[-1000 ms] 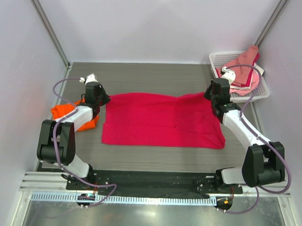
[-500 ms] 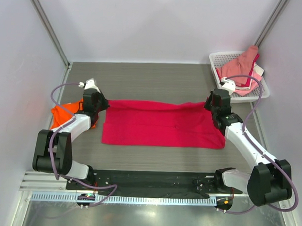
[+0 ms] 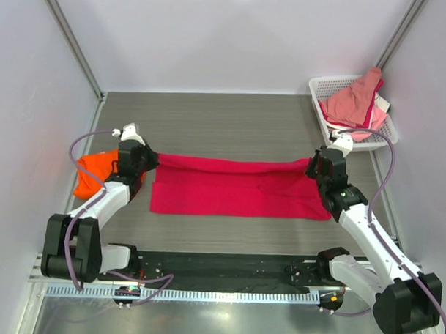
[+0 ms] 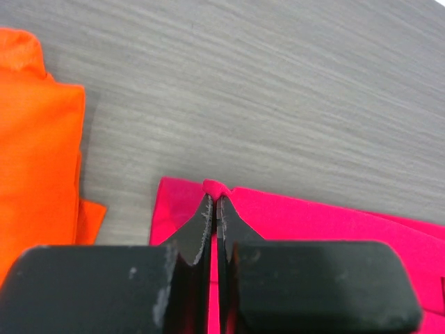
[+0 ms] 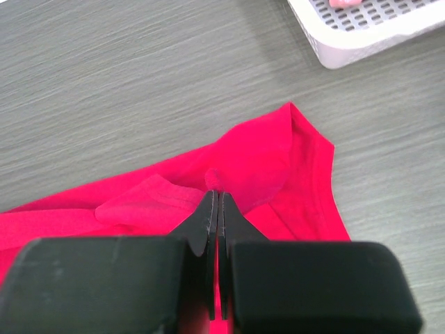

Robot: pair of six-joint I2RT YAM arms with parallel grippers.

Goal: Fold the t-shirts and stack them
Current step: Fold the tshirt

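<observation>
The crimson-red t-shirt (image 3: 233,193) lies spread across the table's middle, its far edge lifted and folded toward the near edge. My left gripper (image 3: 144,158) is shut on the shirt's far left corner (image 4: 215,188). My right gripper (image 3: 316,164) is shut on the far right corner (image 5: 217,182). Both hold the cloth pinched between closed jaws, low over the shirt. The bright orange t-shirt (image 3: 98,170) lies bunched at the table's left edge, partly behind my left arm; it also shows in the left wrist view (image 4: 35,146).
A white lattice basket (image 3: 343,87) with pink cloth (image 3: 355,98) stands at the back right; its corner shows in the right wrist view (image 5: 361,35). Side walls close in on both sides.
Both grippers have pulled the red shirt's far edge toward the near side, so the visible shirt is now a narrower band. Both arms have drawn back toward their bases.
</observation>
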